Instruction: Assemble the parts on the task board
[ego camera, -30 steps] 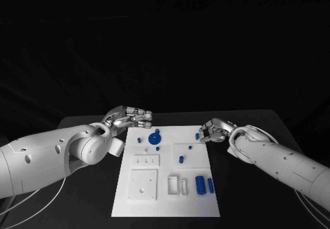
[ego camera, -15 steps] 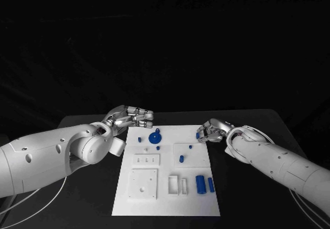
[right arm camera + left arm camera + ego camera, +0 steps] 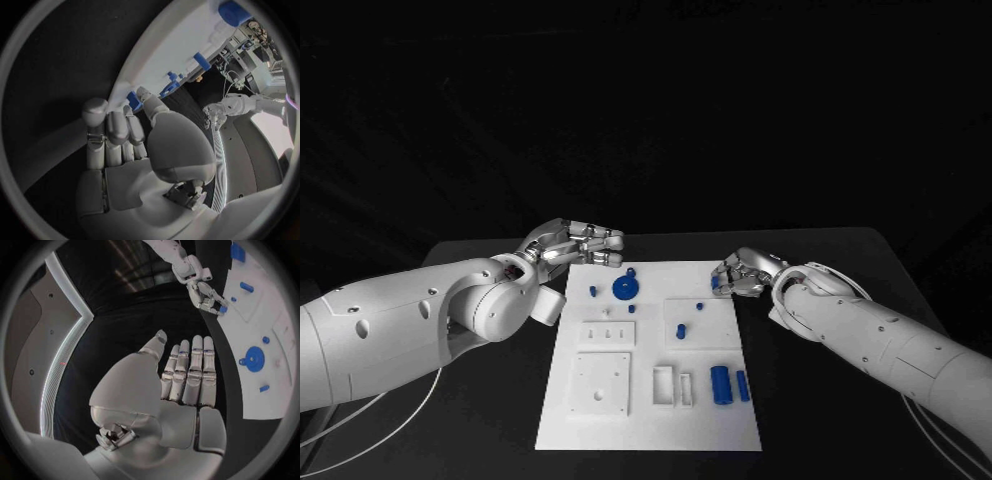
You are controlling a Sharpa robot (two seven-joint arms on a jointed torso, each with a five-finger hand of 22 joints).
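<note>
White flat task board lying mid-table, with the right hand pinching a small blue peg-like part at its far right edge.
Judging by the grip, the pick-up step is in hand: thumb and fingers close on that part in the right wrist view, just at the board's rim. Other blue parts, among them a round blue disc, rest on the board. Next the held part must be lifted and carried to its matching seat. The left hand hovers beside the far left corner, fingers straight and together, holding nothing. All sits on the black table.
</note>
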